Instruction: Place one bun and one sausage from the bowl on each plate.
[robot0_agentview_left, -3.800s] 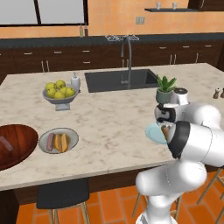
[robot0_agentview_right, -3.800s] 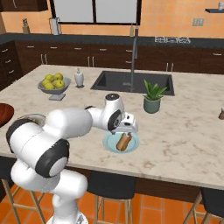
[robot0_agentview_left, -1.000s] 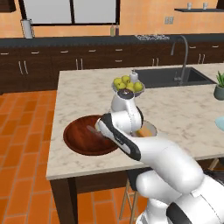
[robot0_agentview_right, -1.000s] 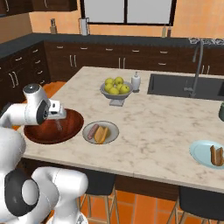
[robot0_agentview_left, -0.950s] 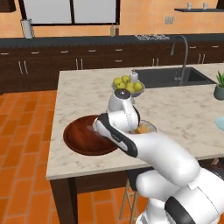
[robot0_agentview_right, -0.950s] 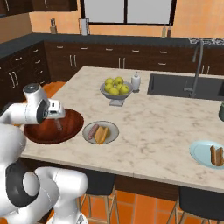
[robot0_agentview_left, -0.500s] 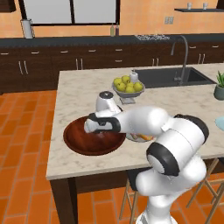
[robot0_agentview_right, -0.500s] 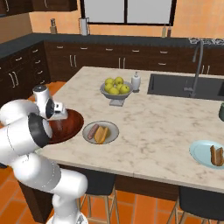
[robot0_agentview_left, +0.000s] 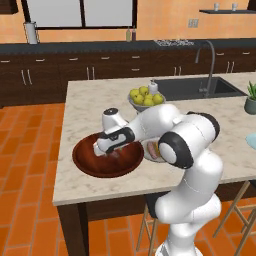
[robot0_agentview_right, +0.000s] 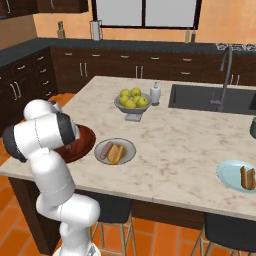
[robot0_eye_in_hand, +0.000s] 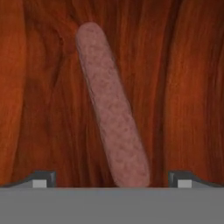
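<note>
Sausage (robot0_eye_in_hand: 111, 107) number 1 lies on the red-brown wood of the bowl (robot0_agentview_left: 85, 162), and I see it close up through the hand camera, slanting from upper left down toward the bottom edge, between my 2 fingertips (robot0_eye_in_hand: 41, 178). The gripper (robot0_agentview_left: 102, 148) is spread wide with nothing held; the tips stand well apart on either side of the rod's lower end and touch nothing that I can make out.

From the left base camera my hand is down inside the bowl, near the front left part of the island counter (robot0_agentview_left: 90, 100). From the right base camera the arm covers most of the bowl (robot0_agentview_right: 86, 140), and just beside it sits the grey plate (robot0_agentview_right: 127, 145) with 1 pinkish sausage (robot0_agentview_right: 106, 150) and 1 orange-yellow bun (robot0_agentview_right: 117, 153) lying side by side on it. Far to the right is the pale blue plate (robot0_agentview_right: 226, 176) carrying the tan-brown bun (robot0_agentview_right: 247, 178). Behind the grey plate stands the grey footed bowl of yellow-green apples (robot0_agentview_right: 131, 102), with a small white bottle (robot0_agentview_right: 155, 93) next to it.
</note>
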